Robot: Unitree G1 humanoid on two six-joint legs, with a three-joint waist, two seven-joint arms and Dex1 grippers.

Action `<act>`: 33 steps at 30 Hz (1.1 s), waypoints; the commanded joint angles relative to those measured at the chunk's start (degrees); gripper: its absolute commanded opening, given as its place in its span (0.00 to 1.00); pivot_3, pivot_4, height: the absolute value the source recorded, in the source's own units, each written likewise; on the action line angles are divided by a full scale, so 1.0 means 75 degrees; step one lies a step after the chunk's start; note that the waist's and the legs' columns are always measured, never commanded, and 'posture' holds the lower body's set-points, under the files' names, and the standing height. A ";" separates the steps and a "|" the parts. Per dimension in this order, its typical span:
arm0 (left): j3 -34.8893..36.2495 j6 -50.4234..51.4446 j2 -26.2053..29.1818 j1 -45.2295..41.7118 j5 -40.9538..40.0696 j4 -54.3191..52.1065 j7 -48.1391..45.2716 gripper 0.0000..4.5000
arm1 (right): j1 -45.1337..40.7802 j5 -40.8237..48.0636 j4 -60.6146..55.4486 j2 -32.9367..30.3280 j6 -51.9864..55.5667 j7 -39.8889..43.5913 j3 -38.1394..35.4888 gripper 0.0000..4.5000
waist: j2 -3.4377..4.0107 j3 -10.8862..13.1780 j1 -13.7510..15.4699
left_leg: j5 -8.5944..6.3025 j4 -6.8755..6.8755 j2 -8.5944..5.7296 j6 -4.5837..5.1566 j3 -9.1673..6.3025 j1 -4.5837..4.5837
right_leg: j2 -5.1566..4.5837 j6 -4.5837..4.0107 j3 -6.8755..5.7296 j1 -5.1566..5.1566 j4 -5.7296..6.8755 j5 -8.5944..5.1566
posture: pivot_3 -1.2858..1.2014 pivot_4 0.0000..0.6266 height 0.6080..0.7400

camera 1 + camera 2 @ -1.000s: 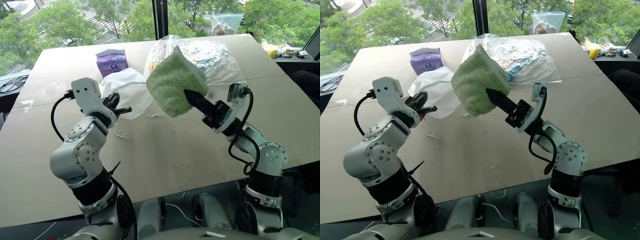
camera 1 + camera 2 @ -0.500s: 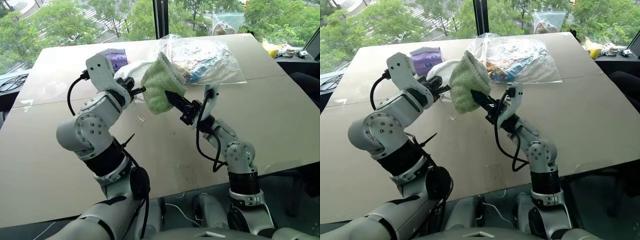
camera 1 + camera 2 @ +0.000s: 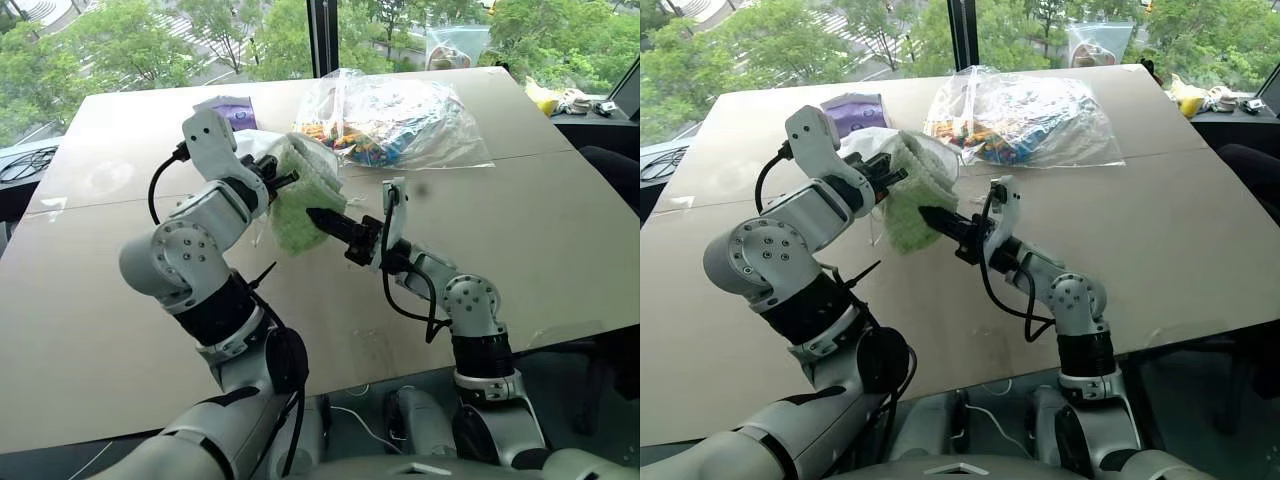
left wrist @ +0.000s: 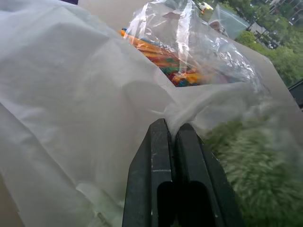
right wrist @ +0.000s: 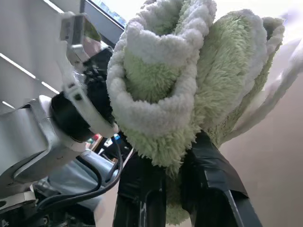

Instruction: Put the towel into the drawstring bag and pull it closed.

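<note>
- Left claw [image 4: 171,137] pinched shut on drawstring bag [image 4: 71,94] edge, raised above counter [image 3: 560,220].
- Right claw [image 5: 177,156] clamping towel [image 5: 189,80], pressed against bag's mouth.

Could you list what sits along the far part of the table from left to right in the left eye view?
Purple tissue pack → drawstring bag held up by the left gripper → towel in the right gripper → clear bag of colourful items.

A clear crinkly bag of colourful items [image 3: 400,120] and a purple pack [image 3: 852,110] lie on the brown table [image 3: 560,230].
</note>
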 commanded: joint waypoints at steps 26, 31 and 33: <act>-0.0323 -0.0073 0.0413 0.1368 -0.2656 -0.0980 -0.2611 0.00 | -0.1519 0.2250 0.1145 0.0070 -0.0321 -0.1208 -0.0194 0.01 | 0.0003 0.0006 -0.0149 | 0.0000 -0.0002 0.0002 0.0001 -0.0004 -0.0005 | 0.0008 0.0005 0.0003 -0.0005 0.0000 -0.0002 | 0.52 0.24 1.00; -0.0524 -0.0330 0.0728 0.1849 -0.3323 -0.1172 -0.2997 0.00 | -0.2220 0.2767 0.2194 0.0167 -0.0658 -0.1790 -0.1374 0.01 | 0.0003 0.0006 -0.0048 | 0.0001 0.0017 0.0000 0.0002 -0.0006 -0.0005 | 0.0001 0.0002 0.0005 0.0008 -0.0001 0.0002 | 0.52 0.24 1.00; -0.0489 -0.0444 0.0736 0.1901 -0.3482 -0.1111 -0.2929 0.00 | -0.2054 0.2168 0.1770 -0.0017 -0.0328 -0.1426 -0.0729 0.01 | 0.0003 0.0007 -0.0049 | 0.0001 0.0017 -0.0001 0.0002 -0.0002 -0.0005 | 0.0001 0.0002 0.0011 0.0007 -0.0002 0.0002 | 0.52 0.24 1.00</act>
